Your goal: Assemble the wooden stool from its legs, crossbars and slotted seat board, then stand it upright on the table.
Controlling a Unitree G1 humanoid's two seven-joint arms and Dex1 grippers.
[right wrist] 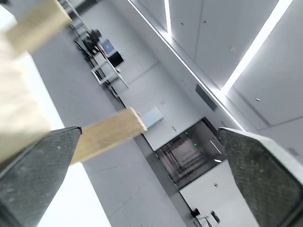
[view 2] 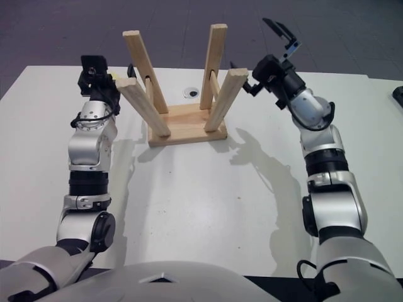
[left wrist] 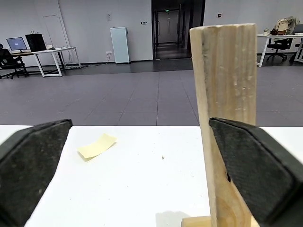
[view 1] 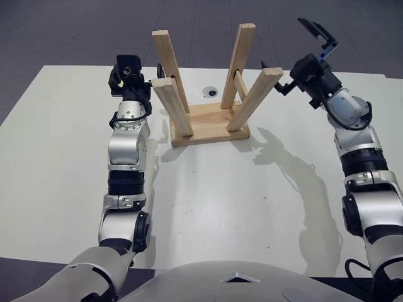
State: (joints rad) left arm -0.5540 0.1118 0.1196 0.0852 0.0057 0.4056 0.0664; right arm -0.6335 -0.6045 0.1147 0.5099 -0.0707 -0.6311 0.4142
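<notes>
Stool (view 1: 211,121) upside down on table (view 1: 63,157), both jaws wide open and empty; left wrist view catches a yellow note (left wrist: 96,145)

Silver arm shells (view 1: 124,154), blk joints (view 1: 126,182) + cables (view 1: 115,119) (blue tab (view 1: 322,55), R wrist), blk jaws

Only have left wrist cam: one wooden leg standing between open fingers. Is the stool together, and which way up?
Observer: The stool looks assembled but upside down. Its seat board lies flat on the table, with all four legs pointing up.
Operator: Where's the right arm?
Observer: The right gripper is up at the top end of the near-right leg.
Operator: Gripping it?
Observer: No, its fingers are wide open, not closed on the leg.
</notes>
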